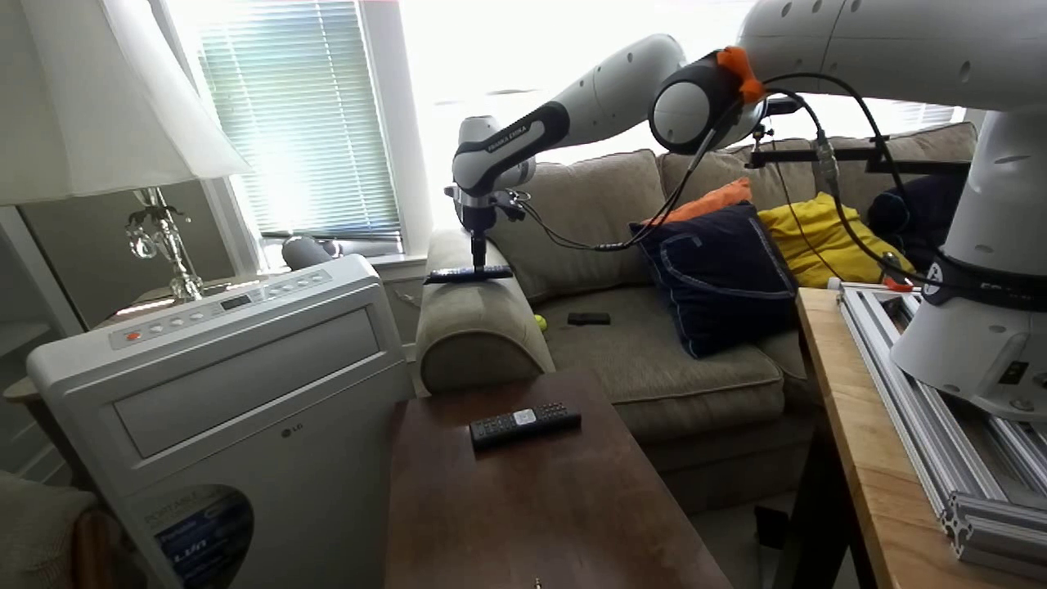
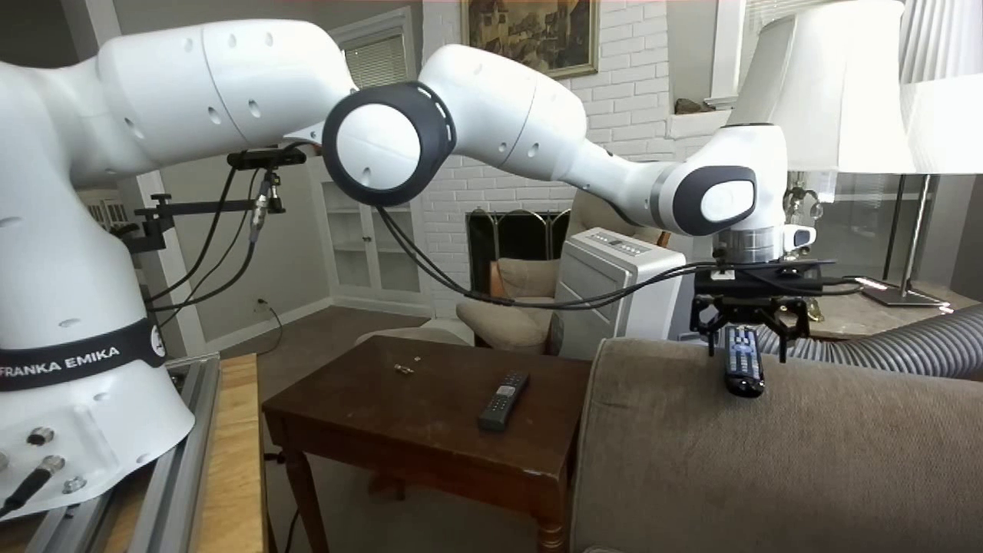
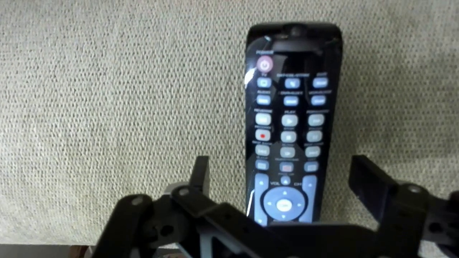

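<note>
Claw (image 3: 281, 173) astride black remote (image 3: 289, 111), gap each side; armrest (image 3: 125, 107) edge near.

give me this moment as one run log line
gripper: open, astride blue-buttoned remote | gap: both sides | blue-buttoned remote: face up on sofa arm | second remote: on wooden table

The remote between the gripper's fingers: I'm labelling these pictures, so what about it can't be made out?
Wrist view: the lower end of the remote is hidden behind the gripper.
Wrist view: several labels by its buttons are too blurred to read.
In an exterior view, on the sofa arm: its buttons are too small to tell apart.
</note>
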You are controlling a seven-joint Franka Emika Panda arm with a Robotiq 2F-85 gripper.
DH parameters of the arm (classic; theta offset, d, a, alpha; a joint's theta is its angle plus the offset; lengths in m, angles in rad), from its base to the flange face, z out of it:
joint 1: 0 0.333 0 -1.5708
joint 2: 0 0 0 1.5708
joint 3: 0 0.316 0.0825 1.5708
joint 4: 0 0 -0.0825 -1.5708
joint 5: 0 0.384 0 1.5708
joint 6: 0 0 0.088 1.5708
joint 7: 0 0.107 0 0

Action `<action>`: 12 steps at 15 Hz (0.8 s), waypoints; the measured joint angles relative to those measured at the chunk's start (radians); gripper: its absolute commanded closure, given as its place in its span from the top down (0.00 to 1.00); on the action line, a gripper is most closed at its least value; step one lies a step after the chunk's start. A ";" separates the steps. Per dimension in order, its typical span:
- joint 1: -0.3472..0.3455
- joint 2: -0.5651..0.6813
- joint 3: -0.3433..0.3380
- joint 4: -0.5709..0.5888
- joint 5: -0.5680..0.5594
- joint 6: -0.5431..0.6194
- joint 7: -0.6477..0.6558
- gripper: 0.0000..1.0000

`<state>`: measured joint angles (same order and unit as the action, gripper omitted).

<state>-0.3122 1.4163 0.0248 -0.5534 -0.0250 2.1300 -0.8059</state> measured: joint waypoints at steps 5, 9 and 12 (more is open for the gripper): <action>0.007 0.021 0.005 -0.001 0.000 0.000 0.000 0.74; 0.019 0.023 0.007 0.000 0.001 0.001 0.001 0.45; 0.023 0.023 0.007 0.007 0.001 0.002 0.002 0.27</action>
<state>-0.2891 1.4388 0.0316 -0.5463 -0.0240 2.1323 -0.8039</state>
